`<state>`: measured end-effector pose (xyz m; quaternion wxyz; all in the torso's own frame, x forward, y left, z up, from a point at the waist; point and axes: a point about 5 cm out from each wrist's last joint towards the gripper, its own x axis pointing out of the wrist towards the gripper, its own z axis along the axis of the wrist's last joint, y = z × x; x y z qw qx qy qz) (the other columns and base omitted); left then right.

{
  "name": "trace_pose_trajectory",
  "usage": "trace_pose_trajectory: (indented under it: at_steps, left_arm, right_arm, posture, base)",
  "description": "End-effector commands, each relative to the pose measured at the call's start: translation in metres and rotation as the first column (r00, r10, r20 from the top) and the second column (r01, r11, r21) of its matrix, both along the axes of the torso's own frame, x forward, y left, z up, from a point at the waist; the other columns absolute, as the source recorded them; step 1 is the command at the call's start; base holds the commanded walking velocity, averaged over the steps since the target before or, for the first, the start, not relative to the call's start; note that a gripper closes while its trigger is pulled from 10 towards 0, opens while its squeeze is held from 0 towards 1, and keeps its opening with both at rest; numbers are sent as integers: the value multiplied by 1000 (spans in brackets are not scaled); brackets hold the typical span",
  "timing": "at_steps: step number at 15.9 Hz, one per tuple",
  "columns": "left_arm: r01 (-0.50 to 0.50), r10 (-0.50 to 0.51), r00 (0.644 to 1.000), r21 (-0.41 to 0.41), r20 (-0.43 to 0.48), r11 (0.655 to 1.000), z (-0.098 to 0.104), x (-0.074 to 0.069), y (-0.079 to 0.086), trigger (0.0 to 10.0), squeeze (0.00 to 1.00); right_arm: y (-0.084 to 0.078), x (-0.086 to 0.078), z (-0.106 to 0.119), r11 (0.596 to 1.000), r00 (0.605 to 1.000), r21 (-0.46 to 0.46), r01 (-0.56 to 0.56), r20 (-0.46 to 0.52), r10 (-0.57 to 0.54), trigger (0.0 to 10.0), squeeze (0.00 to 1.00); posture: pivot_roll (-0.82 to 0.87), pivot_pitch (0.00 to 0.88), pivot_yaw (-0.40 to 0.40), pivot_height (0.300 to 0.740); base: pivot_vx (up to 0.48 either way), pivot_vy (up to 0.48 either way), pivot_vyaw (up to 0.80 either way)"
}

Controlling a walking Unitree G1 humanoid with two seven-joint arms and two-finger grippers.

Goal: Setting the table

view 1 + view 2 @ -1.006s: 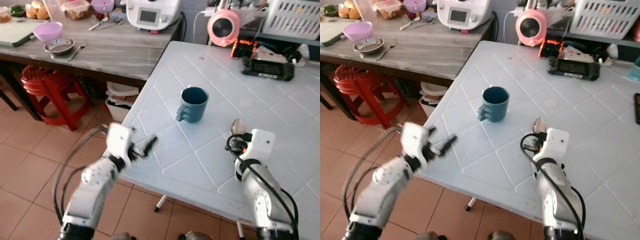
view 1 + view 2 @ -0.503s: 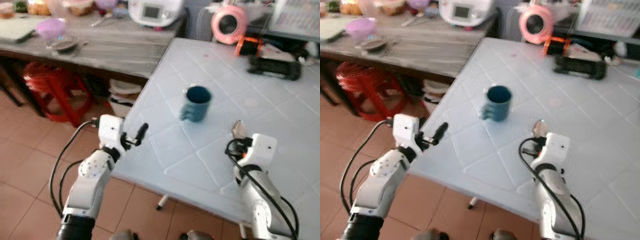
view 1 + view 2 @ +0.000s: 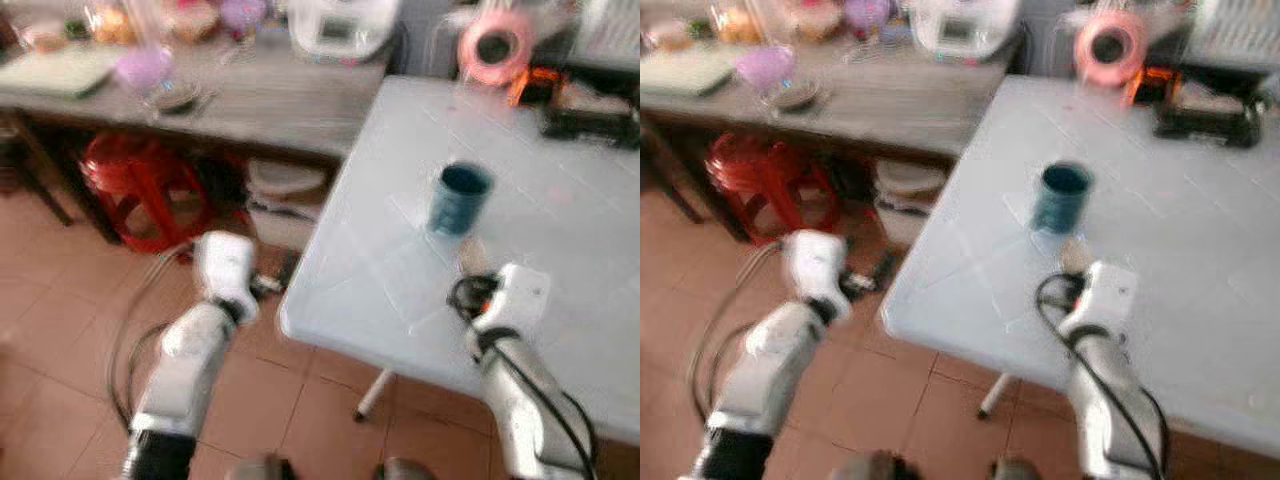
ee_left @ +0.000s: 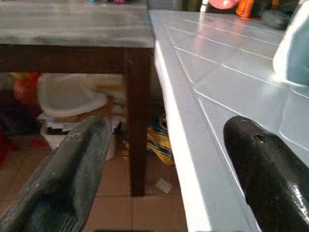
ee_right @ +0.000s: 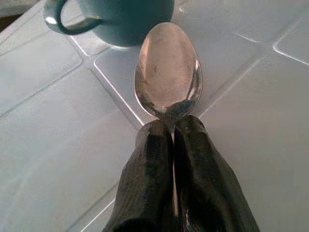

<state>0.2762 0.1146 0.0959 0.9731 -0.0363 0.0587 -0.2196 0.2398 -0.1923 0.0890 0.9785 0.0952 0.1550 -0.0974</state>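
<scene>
Two fingers of right claw [image 5: 171, 140] pinching spoon [image 5: 168, 72], near mug [image 5: 120, 19]

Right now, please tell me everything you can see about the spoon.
The spoon looks like polished metal, with a smooth oval bowl that shines and reflects light. The right pincer is shut on its neck, so the handle is hidden between the black fingers. The bowl faces up and points toward the teal mug, stopping just short of it, above the white tiled-pattern table. Whether it touches the table cannot be told.
</scene>
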Motion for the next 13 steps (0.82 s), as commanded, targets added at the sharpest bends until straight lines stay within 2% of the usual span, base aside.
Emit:
trace_pose_trajectory:
  at_steps: [1,3,7,9,11,13]
  left_arm:
    - [-29,29,999,12,27,999,4,3,11,10000,0]
    - [-11,11,1000,6,-7,1000,1,2,9,10000,0]
    - [4,-4,1000,5,26,1000,3,3,7,10000,0]
    - [-8,7,998,16,66,1000,5,4,11,10000,0]
    - [-40,40,997,0,62,999,5,5,14,10000,0]
    - [-24,24,997,3,74,1000,6,6,12,10000,0]
  right_arm:
    - [7,-3,-9,1000,999,27,-8,-46,9,10000,0]
    - [8,-3,-9,1000,999,29,-8,-46,10,10000,0]
    - [9,0,-8,1000,999,30,-3,-35,4,10000,0]
    - [5,8,-2,999,1000,15,29,9,-29,10000,0]
    - [3,12,1,999,999,5,38,21,-38,10000,0]
    - [3,14,2,1000,999,-1,30,33,-30,10000,0]
  posture:
    - [-51,5,45,740]
    - [-52,2,44,740]
    - [-49,0,42,740]
    - [-49,0,47,740]
    - [-48,0,50,740]
    - [-48,0,51,740]
  base:
    - [0,480,0]
    - [0,480,0]
    - [0,480,0]
    - [0,480,0]
    - [0,480,0]
    - [0,480,0]
